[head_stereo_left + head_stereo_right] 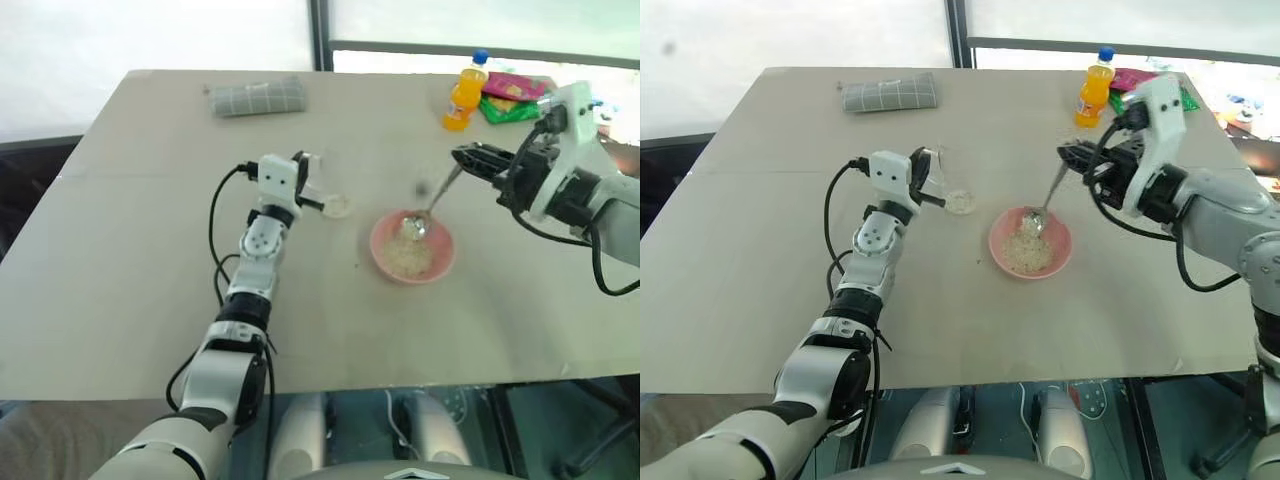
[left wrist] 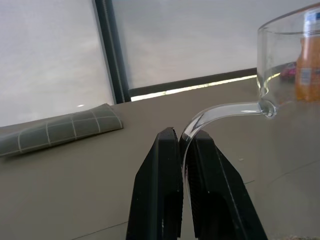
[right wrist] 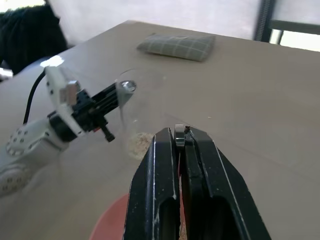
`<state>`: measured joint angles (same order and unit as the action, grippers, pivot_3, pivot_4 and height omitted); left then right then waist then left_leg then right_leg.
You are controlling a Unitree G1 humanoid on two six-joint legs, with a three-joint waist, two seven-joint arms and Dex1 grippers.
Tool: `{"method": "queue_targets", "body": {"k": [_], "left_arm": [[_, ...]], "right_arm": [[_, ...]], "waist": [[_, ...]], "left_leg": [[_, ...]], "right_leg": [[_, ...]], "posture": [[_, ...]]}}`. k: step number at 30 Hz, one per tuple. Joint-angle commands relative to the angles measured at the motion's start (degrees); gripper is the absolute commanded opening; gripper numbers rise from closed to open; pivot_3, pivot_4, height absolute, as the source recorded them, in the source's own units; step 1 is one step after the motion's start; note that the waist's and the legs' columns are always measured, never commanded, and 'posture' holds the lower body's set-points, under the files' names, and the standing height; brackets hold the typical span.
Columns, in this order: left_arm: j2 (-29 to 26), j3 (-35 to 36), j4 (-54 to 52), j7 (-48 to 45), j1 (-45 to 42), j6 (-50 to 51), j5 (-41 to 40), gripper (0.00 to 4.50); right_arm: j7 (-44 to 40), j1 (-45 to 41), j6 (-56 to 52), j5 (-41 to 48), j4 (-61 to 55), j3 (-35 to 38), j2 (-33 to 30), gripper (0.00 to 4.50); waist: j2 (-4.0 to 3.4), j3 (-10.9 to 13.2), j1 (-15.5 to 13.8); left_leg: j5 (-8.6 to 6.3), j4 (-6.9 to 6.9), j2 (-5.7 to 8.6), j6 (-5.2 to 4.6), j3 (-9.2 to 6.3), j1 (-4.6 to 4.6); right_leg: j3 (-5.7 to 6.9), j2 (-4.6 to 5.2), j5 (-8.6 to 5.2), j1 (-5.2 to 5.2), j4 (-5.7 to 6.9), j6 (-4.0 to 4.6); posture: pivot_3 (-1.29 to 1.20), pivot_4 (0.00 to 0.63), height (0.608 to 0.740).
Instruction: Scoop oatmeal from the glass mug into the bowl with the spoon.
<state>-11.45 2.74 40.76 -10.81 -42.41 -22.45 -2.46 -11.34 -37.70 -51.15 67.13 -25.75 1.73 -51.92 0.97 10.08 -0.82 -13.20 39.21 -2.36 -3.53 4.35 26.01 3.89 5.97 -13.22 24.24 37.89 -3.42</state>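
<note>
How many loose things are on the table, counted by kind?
Glass mug: 1
Pink bowl: 1
Spoon: 1
Orange drink bottle: 1
Folded grey checked cloth: 1
Snack packets: 2, one red and one green
Total: 7

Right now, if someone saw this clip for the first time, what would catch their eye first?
Probably the small round pink bowl of pale flaky oatmeal at the table's middle, with the slim silver metal spoon dipping into it, held by the right end effector. Next, the left end effector pinching the handle of the clear glass mug left of the bowl. The orange drink bottle stands out at the far edge.
</note>
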Motion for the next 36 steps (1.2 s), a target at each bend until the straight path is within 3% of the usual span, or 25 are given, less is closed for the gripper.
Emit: {"method": "queue_targets", "body": {"k": [1,5,9,14,20,29,36], "left_arm": [[0.11,1.07,-3.89,0.15,-0.03,0.28,-0.95,0.09],[0.17,1.3,-4.46,-0.03,0.39,0.64,-0.78,0.09],[0.27,1.52,-4.54,-0.1,0.43,0.83,-0.81,0.09],[0.75,1.52,-4.42,-2.22,1.2,0.02,-1.62,0.09],[1.03,0.75,-3.86,-4.65,2.74,-3.75,-0.88,0.09],[2.58,-1.1,-1.11,-3.98,3.67,-9.71,1.74,0.09],[3.44,-1.29,0.65,-3.09,4.03,-12.13,2.74,0.09]], "right_arm": [[-7.73,-2.2,3.1,-8.44,-3.4,-1.81,-2.08,0.0],[-16.67,-2.95,7.26,-18.82,-5.97,-6.15,-4.65,0.0],[-20.34,-2.14,8.36,-23.7,-6.18,-6.48,-4.6,0.0],[-9.13,-7.28,0.34,-12.55,4.45,5.23,7.27,0.0],[0.74,-18.47,-2.62,-7.41,13.4,10.43,19.71,0.0],[0.4,-20.82,-1.9,-13.4,19.57,6.74,27.06,0.0],[-1.17,-20.98,-6.06,-13.01,19.61,4.93,30.4,0.0]], "waist": [[0.0,0.0,-0.07],[0.01,0.0,-0.01],[0.01,0.0,0.03],[0.06,-0.01,0.14],[0.02,-0.01,0.13],[0.03,-0.01,0.05],[0.02,-0.01,0.18]], "left_leg": [[0.0,0.01,0.01,0.0,-0.02,0.01],[0.01,0.06,0.06,0.01,-0.05,0.03],[0.02,0.06,0.05,0.03,-0.08,0.02],[0.15,0.13,0.05,0.24,-0.05,0.0],[0.15,0.08,0.01,0.25,0.16,-0.04],[0.15,0.06,0.1,0.24,0.28,0.01],[0.11,0.04,0.02,0.18,0.26,0.0]], "right_leg": [[0.01,0.01,0.0,0.0,0.0,0.0],[-0.02,0.06,0.02,-0.01,-0.03,-0.04],[0.0,0.05,0.02,-0.01,-0.01,-0.04],[0.03,0.04,0.04,-0.08,0.01,-0.06],[0.04,0.0,0.06,-0.07,0.06,-0.07],[0.01,0.08,0.07,-0.07,-0.01,-0.08],[0.03,0.02,0.06,-0.01,0.07,-0.08]], "posture": [[0.0,0.15,0.718],[0.0,0.15,0.718],[0.0,0.15,0.718],[0.0,0.15,0.718],[0.0,0.15,0.718],[0.0,0.15,0.718],[0.0,0.15,0.718]]}}
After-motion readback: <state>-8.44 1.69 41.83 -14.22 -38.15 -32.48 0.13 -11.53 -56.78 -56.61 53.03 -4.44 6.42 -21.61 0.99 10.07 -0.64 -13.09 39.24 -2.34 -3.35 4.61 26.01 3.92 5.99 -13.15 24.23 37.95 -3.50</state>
